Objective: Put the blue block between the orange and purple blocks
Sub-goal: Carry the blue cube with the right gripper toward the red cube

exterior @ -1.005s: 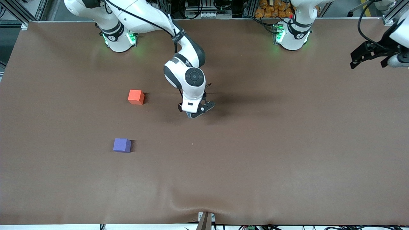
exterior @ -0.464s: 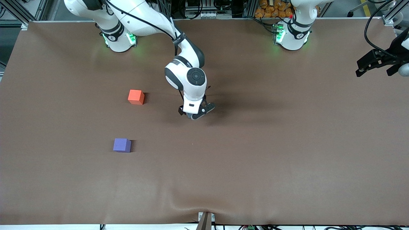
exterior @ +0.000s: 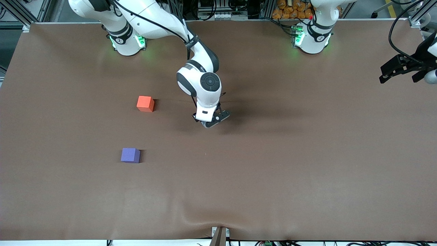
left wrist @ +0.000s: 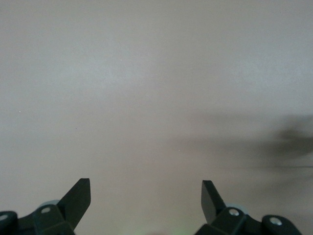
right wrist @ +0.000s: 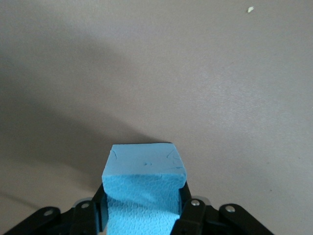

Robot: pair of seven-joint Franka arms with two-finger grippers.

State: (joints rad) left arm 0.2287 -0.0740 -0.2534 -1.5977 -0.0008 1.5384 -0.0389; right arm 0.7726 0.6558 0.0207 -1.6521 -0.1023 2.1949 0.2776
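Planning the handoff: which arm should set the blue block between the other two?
Right. Its pincer is shut on the blue block, near the orange block and purple block; the left pincer waits open at the table's edge.

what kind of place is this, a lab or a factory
Most likely a robotics lab bench: two fixed arms stand on a brown-covered table with only foam cubes, orange block and purple block, and aluminium framing at its edges.

We see glossy white arms with dark grey joint bands, green lights at both bases, black cables, and black grippers with small silver screws.
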